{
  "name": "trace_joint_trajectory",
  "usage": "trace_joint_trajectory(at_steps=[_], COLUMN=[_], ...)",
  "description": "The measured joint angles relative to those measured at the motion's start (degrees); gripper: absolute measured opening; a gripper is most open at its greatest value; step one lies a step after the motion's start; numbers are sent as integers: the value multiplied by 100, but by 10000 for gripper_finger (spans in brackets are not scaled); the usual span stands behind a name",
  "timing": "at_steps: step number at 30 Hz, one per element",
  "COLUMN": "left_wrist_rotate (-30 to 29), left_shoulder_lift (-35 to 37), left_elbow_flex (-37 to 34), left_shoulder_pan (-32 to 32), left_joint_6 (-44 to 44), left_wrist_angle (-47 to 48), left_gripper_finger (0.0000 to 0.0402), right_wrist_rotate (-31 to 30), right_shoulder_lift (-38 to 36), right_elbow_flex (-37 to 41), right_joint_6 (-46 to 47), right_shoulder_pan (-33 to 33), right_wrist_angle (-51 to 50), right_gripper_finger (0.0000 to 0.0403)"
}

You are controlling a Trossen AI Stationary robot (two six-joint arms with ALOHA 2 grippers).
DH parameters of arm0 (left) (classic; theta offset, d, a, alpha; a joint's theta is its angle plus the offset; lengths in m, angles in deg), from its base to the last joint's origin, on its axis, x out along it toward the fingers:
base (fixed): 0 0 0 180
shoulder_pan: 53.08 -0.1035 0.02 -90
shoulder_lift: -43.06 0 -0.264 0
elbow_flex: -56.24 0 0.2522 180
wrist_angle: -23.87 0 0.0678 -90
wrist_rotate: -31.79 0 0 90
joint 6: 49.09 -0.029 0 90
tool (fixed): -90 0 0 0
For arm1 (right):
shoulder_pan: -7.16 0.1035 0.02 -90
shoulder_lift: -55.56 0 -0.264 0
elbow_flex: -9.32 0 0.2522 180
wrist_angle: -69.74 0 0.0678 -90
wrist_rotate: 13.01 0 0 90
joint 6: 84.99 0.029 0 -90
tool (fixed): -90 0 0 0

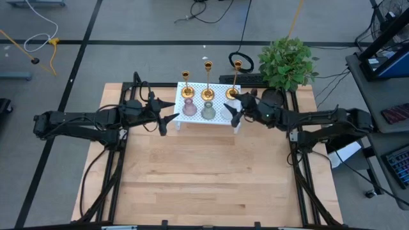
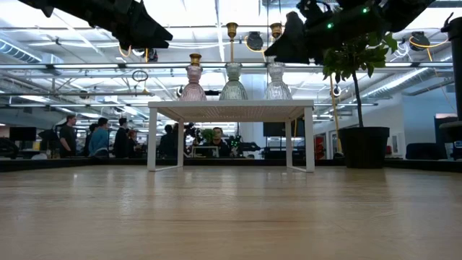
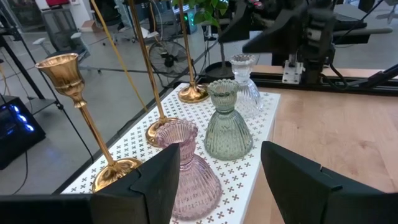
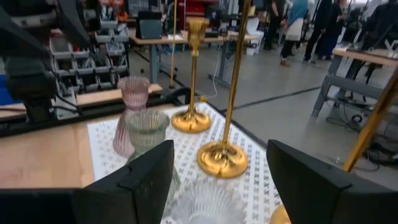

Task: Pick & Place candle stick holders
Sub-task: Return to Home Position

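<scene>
At the far edge of the wooden table (image 1: pixel 204 179) we see a small white shelf (image 1: pixel 220 115) with a perforated top, and everything of interest stands on it. Along its back edge the brass candlesticks (image 1: pixel 208 94) stand upright in a row of three, the one nearest the left arm being the shortest. In front of them we find a second row: a pink glass holder (image 3: pixel 186 168), a green glass holder (image 3: pixel 227 127) and a clear glass holder (image 3: pixel 245 87), each upright and apart from its neighbours. We find the left gripper (image 1: pixel 169 114) hanging just off the shelf's left end, its fingers spread wide and holding nothing. The right gripper (image 1: pixel 232 114) hangs at the shelf's right end, close beside the clear holder, and it too is released and empty (both wrist views show a broad gap between the dark fingers). From table height we see both arms above the shelf top. A potted plant (image 1: pixel 287 61) stands at the table's far right corner
</scene>
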Motion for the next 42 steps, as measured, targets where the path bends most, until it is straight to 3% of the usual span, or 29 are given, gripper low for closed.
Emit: trace_joint_trajectory(at_steps=[10, 17, 25, 29, 35, 42], left_wrist_rotate=[-1, -1, -10, -9, -13, -9], left_shoulder_lift=[308, 972, 1795, 2271, 3008, 3809], left_elbow_flex=[0, 0, 0, 0, -72, -686], left_shoulder_pan=[208, 530, 608, 608, 608, 608], left_joint_6=[-451, -574, -557, -435, -117, 136], left_wrist_angle=[-6, 120, 834, 1327, 2064, 2094], left_gripper_finger=[221, 124, 8, 8, 6, 6], right_wrist_rotate=[9, 14, 16, 329, 1205, 1212], right_shoulder_lift=[-654, -1209, -1740, -2000, -2344, -2855], right_elbow_flex=[-1, 1, 1, 1, 128, 939], right_joint_6=[-809, -1020, -962, -925, -694, -663], right_shoulder_pan=[404, 791, 1022, 1080, 1081, 1078], right_wrist_angle=[-186, -826, -2046, -2577, -2682, -2201], right_gripper_finger=[251, 203, 78, 12, 3, 1])
